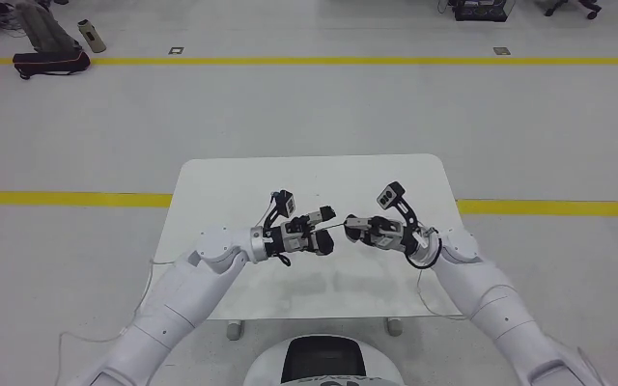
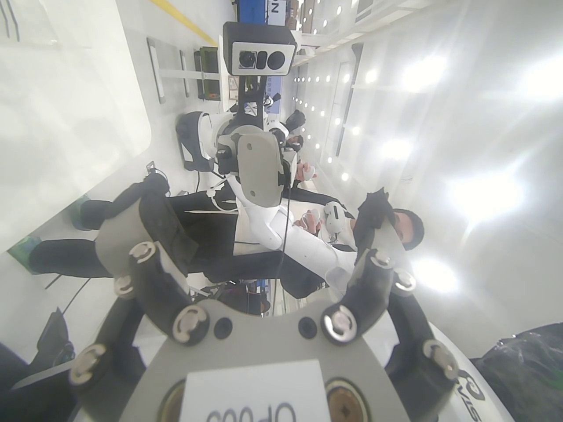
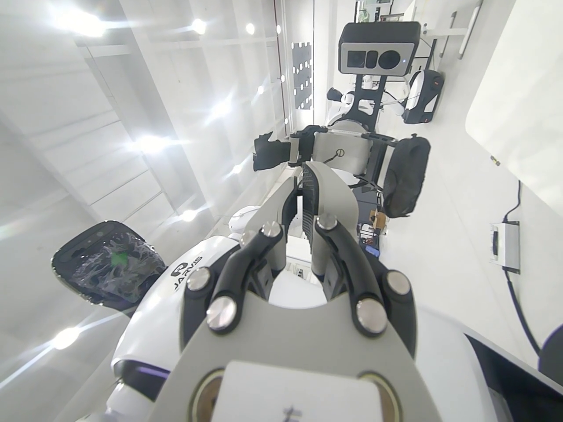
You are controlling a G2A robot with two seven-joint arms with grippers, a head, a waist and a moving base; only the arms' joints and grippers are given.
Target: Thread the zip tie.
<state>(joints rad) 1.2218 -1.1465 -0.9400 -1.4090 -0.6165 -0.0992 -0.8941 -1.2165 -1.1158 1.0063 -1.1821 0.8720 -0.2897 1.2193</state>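
The top camera looks down on the table [image 1: 241, 183]. The wrist cameras sit close behind the left gripper [image 2: 266, 189] and right gripper [image 3: 306, 169], facing each other.

The top view is bright and evenly lit from overhead, and shadows on the white desk [image 1: 290, 183] and pale floor [image 1: 309, 106] are soft and faint. In both wrist views the ceiling lights [image 2: 479, 195] flare into wide white streaks that wash out the ceiling. The left end effector [image 2: 266, 193] shows dark against this glare, and straight lines bow strongly toward the edges.
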